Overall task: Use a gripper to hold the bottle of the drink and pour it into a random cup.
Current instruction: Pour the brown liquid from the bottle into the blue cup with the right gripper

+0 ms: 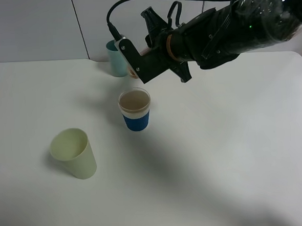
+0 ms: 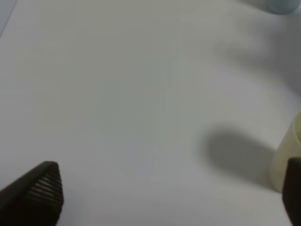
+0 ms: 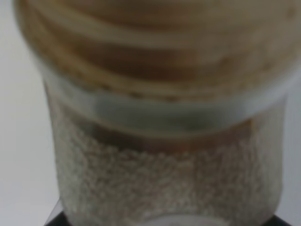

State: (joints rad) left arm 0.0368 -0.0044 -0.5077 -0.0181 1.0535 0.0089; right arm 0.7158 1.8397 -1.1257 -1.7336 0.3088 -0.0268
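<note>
Presently the right end effector [image 1: 139, 62] pinches the bottle [image 3: 164, 141], holding it tilted above the cup [image 1: 136, 115], evidently so the pour lands inside its rim.

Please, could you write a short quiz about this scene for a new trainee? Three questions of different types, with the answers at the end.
1. True or false: the pale green cup lies on its side.
2. Which cup shows brownish liquid inside? A) teal cup B) pale green cup C) blue-sleeved cup
3. Fill in: the right gripper is closed on the ____.

Key: 1. False, it stands upright. 2. C. 3. bottle.
</note>
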